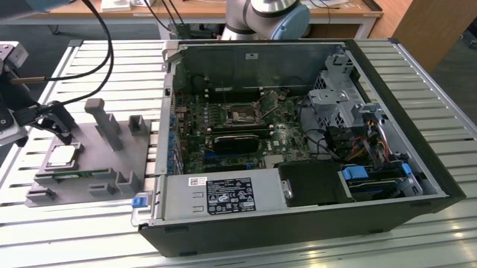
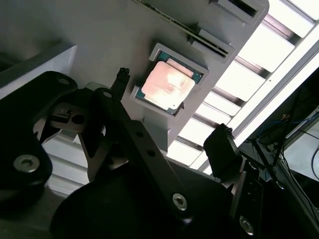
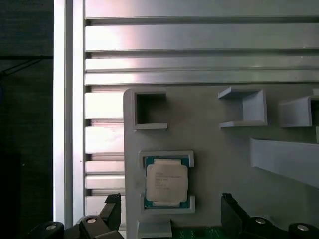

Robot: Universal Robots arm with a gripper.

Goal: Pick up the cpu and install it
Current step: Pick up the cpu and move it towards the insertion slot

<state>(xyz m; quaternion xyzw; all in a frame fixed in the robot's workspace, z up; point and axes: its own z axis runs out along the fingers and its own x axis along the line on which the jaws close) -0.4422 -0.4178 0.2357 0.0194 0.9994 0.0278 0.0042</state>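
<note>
The gripper (image 3: 170,203) is spread wide over the cpu (image 3: 166,181), which lies in its nest on the grey holder (image 3: 224,164); coming down crooked, it could hit the nest walls and miss.

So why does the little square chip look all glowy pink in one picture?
In the second wrist view, glare off the metal top of the cpu washes it out pinkish-white, and the table slats beside it blow out too; in the first wrist view the light is even, so it looks plain grey-white.
</note>
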